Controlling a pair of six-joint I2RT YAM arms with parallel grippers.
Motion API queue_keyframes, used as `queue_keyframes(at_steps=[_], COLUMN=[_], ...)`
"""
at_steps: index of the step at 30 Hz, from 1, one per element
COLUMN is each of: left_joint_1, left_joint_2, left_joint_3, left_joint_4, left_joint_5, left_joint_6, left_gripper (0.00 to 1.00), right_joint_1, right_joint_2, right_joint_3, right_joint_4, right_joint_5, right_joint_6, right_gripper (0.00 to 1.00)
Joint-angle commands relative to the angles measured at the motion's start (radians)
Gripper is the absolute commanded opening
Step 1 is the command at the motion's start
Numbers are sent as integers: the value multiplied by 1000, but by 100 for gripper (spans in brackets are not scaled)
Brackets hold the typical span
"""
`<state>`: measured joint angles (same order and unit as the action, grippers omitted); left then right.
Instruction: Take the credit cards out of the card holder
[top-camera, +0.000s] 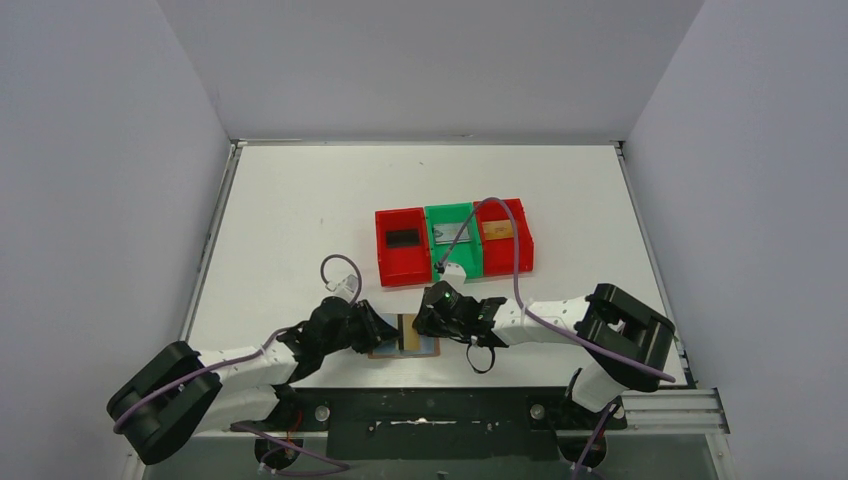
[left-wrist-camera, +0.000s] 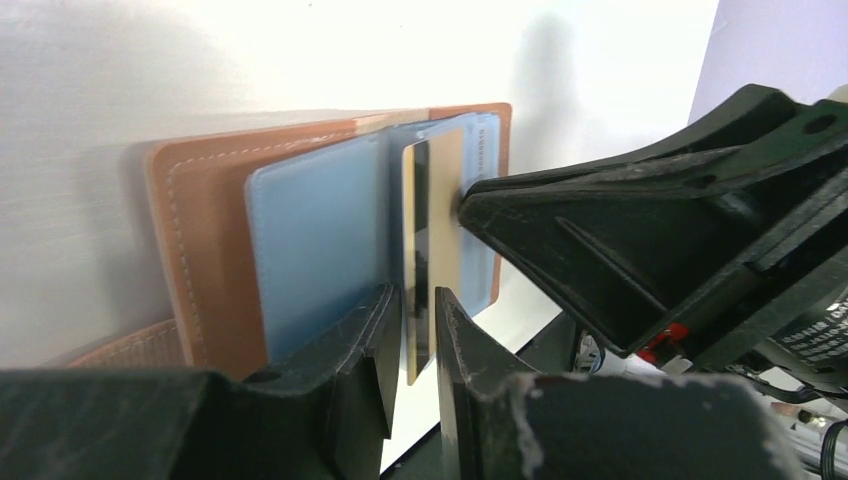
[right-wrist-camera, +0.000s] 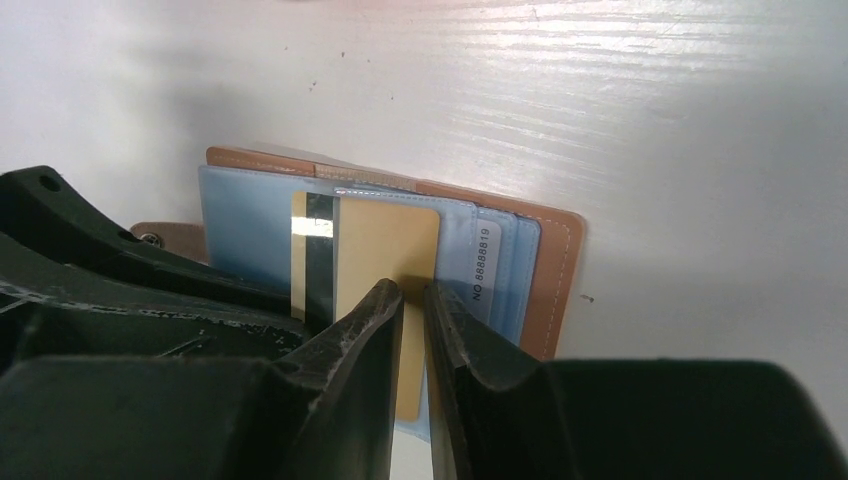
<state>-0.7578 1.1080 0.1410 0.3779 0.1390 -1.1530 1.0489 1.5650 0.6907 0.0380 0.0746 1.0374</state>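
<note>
Top view: bright, even overhead light, sharp throughout; the white counter (top-camera: 300, 200) carried only soft, faint shadows. Left wrist view: counter blown out toward upper right; card holder (left-wrist-camera: 200, 230) threw a broad grey shadow to its left; left tool (left-wrist-camera: 418, 292) was dark, blurred. Right wrist view: glare streaks along the counter's top; glint on the gold card (right-wrist-camera: 385, 250) stripe; right tool (right-wrist-camera: 411, 287) out of focus.

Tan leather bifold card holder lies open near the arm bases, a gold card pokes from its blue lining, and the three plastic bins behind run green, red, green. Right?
Not quite. The top external view shows the three plastic bins run red, green, red. The rest holds: the tan leather card holder lies open, the gold card poking from its lining.
</note>
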Motion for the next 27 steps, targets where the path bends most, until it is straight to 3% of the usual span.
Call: queue_keyframes(at_steps=[1, 8, 13, 15, 27], left_joint_1=[4, 5, 4, 5, 14], left_joint_2=[38, 70, 49, 30, -189], left_joint_3=[-32, -32, -36, -37, 13], left_joint_4=[179, 222, 195, 158, -203], left_joint_5=[24, 42, 31, 19, -98], left_joint_6=[-51, -57, -54, -49, 35], left_gripper=[19, 18, 5, 0, 0], right_joint_1=[9, 9, 7, 5, -5], right_joint_2=[18, 15, 6, 1, -6], right_joint_3=[-19, -20, -20, -19, -12], right_joint_4=[-5, -6, -12, -20, -67], right_joint_5=[9, 7, 16, 24, 54], right_joint_6=[6, 4, 7, 8, -2], right_gripper=[18, 17, 18, 18, 18])
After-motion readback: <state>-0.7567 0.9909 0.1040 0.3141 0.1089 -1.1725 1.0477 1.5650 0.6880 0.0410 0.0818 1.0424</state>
